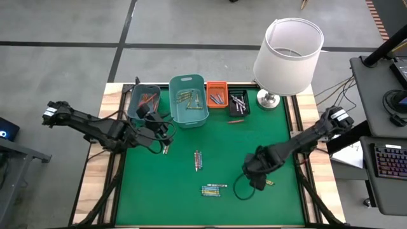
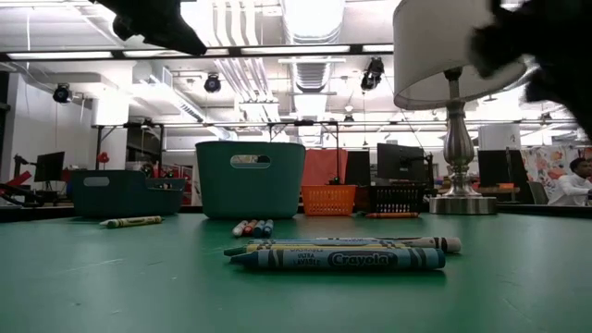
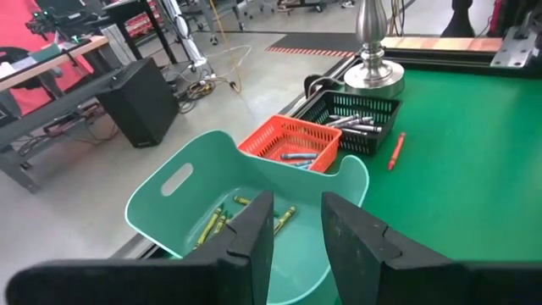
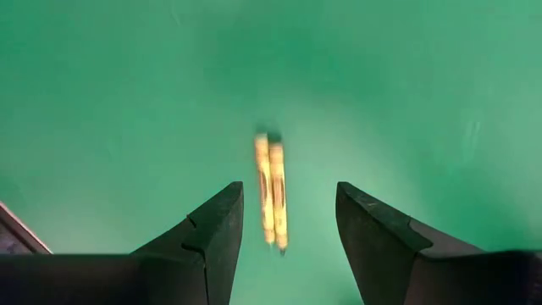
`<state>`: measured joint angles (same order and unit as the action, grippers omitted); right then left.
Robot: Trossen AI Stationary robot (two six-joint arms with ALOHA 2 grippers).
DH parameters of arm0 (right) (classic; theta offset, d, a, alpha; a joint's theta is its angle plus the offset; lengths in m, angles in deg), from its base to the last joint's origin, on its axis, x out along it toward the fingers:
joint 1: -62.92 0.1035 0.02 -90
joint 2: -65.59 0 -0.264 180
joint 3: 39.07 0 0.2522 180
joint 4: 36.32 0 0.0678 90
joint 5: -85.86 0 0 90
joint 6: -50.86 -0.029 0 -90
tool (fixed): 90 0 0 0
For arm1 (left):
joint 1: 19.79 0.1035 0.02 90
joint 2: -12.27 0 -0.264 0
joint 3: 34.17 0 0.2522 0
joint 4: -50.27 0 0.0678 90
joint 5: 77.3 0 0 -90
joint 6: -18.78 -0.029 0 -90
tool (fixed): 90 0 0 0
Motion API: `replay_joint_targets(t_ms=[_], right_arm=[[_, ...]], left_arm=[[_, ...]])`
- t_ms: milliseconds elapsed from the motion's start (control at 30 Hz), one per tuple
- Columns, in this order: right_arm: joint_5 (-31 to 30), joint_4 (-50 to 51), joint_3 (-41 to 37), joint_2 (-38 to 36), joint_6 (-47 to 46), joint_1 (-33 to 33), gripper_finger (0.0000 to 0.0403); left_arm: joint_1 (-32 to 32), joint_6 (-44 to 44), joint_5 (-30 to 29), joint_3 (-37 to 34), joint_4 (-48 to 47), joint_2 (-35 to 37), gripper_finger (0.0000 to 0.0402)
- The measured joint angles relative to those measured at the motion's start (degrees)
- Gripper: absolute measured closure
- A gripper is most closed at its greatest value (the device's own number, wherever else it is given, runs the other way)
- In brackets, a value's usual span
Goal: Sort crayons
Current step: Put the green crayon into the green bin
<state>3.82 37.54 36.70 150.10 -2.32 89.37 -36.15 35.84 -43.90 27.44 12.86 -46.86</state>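
My left gripper (image 1: 159, 124) is open and empty, above the near left side of the large teal bin (image 3: 254, 182), which holds yellow-green crayons (image 3: 216, 222). My right gripper (image 1: 262, 179) is open above the mat at the near right; its fingers stand on either side of two yellow crayons (image 4: 271, 191) lying side by side on the mat, without touching them. More crayons lie on the mat in groups at the middle (image 1: 198, 160), near the front (image 1: 213, 189) and by the left gripper (image 1: 164, 149). A red crayon (image 1: 236, 119) lies by the black bin.
Along the far edge stand a small teal bin (image 1: 145, 102) with orange-red crayons, the large teal bin (image 1: 189, 100), an orange bin (image 1: 216, 94) with blue crayons and a black bin (image 1: 239, 103) with grey-white ones. A lamp (image 1: 286, 57) stands at the far right corner.
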Motion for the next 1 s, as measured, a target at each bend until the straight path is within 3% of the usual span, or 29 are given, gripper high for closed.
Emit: replay_joint_targets(t_ms=[200, 467, 700, 1000], right_arm=[[1.1, 0.1, -6.7, 0.0, -5.9, 4.3, 0.0225], [1.0, -3.1, -12.0, 0.0, -7.0, 5.4, 0.0225], [1.5, -9.8, -13.3, 0.0, -6.2, 6.9, 0.0225], [-1.0, -10.7, -13.3, 0.0, -7.8, 7.9, 0.0225]], left_arm=[[0.0, 0.0, 0.0, 0.0, 0.6, -0.6, 0.0318], [0.0, 0.0, 0.0, 0.0, 1.1, -0.6, 0.0318], [0.0, 0.0, 0.1, 0.0, 1.0, -0.6, 0.0318], [0.0, 0.0, 0.1, 0.0, 1.0, -0.6, 0.0318]])
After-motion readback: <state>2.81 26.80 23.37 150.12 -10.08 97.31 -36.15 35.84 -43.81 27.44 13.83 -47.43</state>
